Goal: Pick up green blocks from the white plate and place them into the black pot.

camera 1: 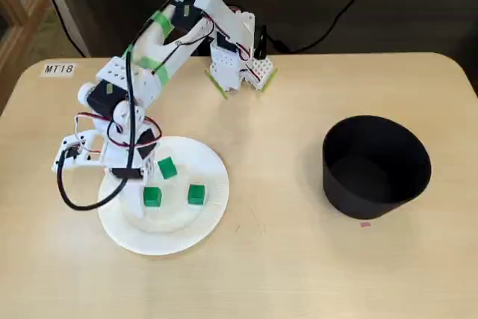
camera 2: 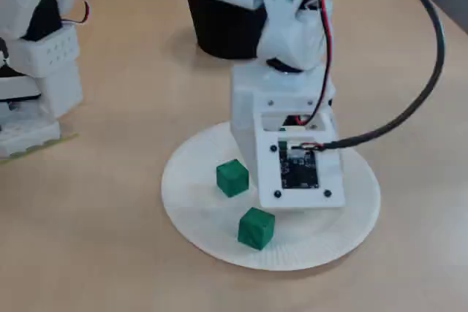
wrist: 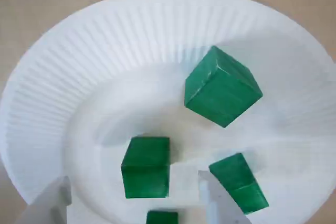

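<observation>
Green block (wrist: 146,166) sits between parted fingers (wrist: 220,208), well inside plate rim (wrist: 157,3).

Green blocks (camera 1: 167,168), white ridged plate (camera 1: 214,172), black pot (camera 1: 367,198), tan table (camera 1: 284,267)

One fixed view looks down from high over the counter (camera 1: 284,267), taking in my whole arm (camera 1: 224,16), the white plate (camera 1: 179,233) and the black pot (camera 1: 366,192). Another sits low and near beside the plate, facing the pot. My wrist view looks down close; all three share the plate.
</observation>
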Motion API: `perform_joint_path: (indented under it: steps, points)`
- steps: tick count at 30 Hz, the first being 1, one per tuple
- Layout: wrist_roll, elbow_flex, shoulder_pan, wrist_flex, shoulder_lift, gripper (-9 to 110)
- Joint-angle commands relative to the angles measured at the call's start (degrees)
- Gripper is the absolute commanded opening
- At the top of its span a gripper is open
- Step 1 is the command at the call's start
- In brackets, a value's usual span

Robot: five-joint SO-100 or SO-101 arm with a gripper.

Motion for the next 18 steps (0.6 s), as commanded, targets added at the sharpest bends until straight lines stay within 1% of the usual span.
perform_joint_path:
  steps: [1, 6, 9, 10, 11, 13, 14, 18]
  points:
    - [0.44, -2.55, -0.97, 0.44, -0.09, 35]
    - [0.53, -4.39, -1.14, 0.18, -3.16, 34]
    - [1.23, -7.03, -1.14, 0.18, -5.71, 31]
    - [1.76, -8.09, -1.14, 0.18, -6.59, 27]
    - [2.46, -9.40, -1.14, 0.18, -7.65, 21]
    - [5.36, -12.22, -1.14, 0.35, -9.67, 0]
    - [5.71, -13.97, -1.14, 1.23, -10.90, -2]
    - [5.36, -16.08, -1.32, 2.64, -10.20, -2]
